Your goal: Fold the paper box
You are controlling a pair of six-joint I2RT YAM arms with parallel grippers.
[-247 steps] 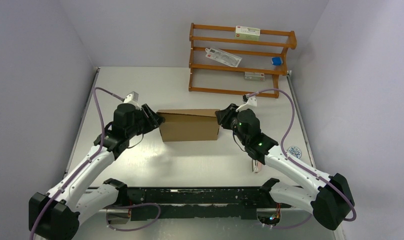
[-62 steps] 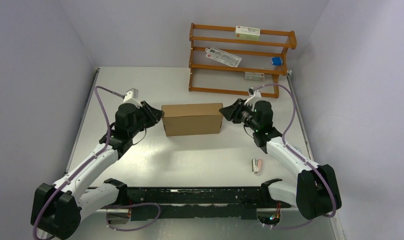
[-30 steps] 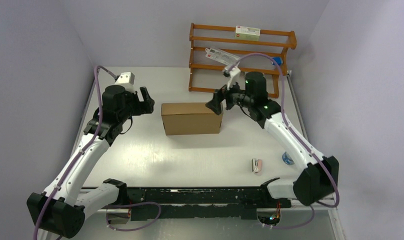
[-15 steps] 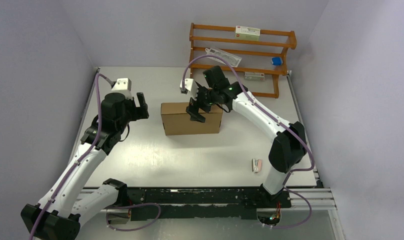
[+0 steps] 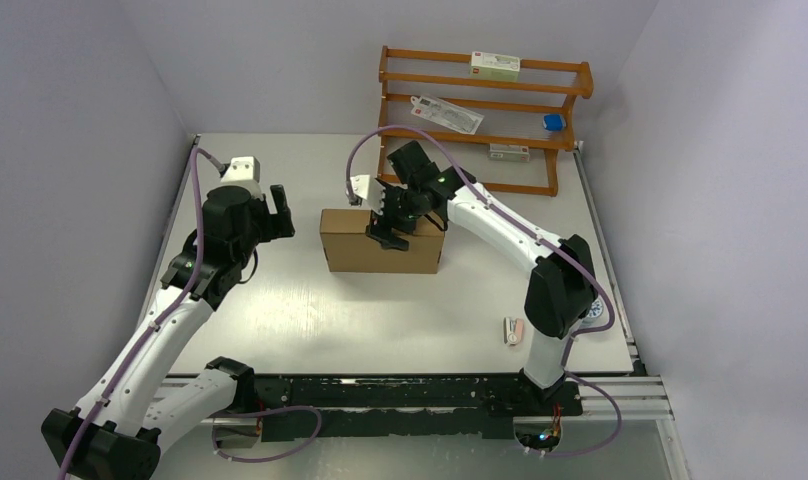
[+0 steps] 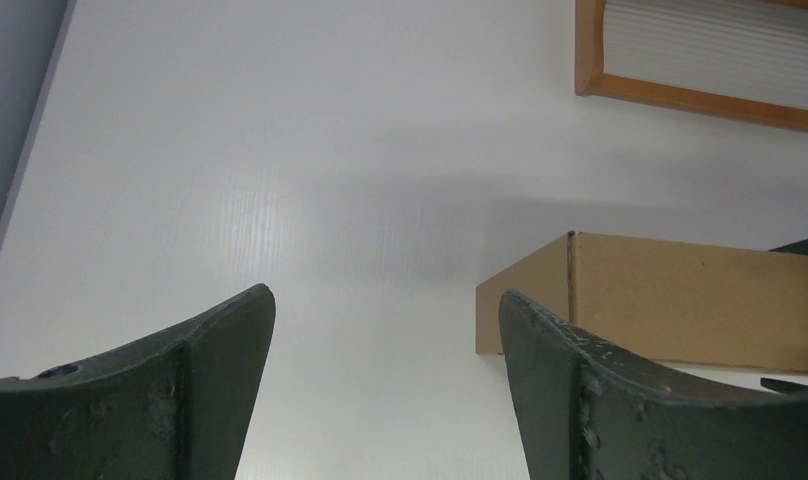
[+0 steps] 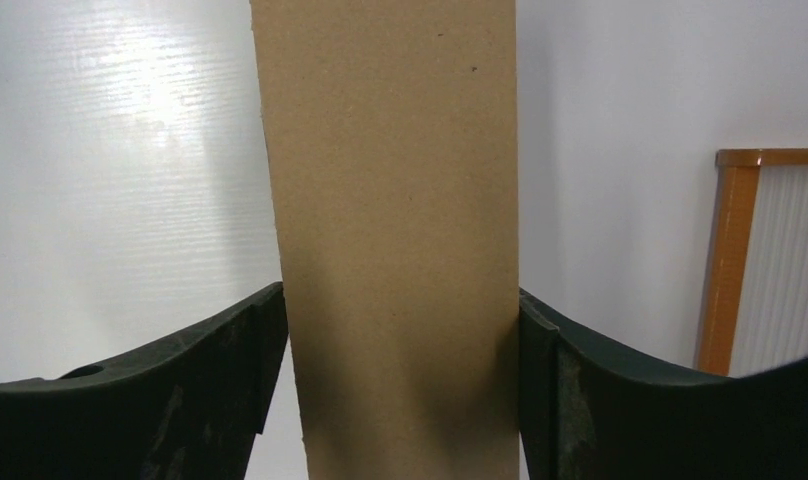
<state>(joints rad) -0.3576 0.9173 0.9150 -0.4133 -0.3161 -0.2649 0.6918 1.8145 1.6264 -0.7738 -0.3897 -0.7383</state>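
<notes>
The paper box (image 5: 380, 252) is a closed brown cardboard box lying lengthwise at the table's middle. My right gripper (image 5: 388, 228) reaches down over its top near the middle. In the right wrist view the box (image 7: 390, 180) fills the gap between the wide-open fingers (image 7: 230, 370) of my right gripper (image 7: 400, 320), one finger by each long side. My left gripper (image 5: 278, 205) is open and empty, held off the box's left end. In the left wrist view my left gripper (image 6: 387, 310) has only bare table between its fingers, and the box's left corner (image 6: 680, 300) lies to their right.
A wooden rack (image 5: 480, 130) stands at the back right, holding a white-green carton (image 5: 494, 66), a flat packet (image 5: 446, 113) and a small blue item (image 5: 552, 122). A small pink-white object (image 5: 513, 331) lies front right. The rack's frame shows in both wrist views (image 6: 700, 95) (image 7: 735, 260).
My right gripper left the box's right end, swung up and left, and came down astride the box's top. My left gripper drew back from the left end and rose. The box barely moved.
</notes>
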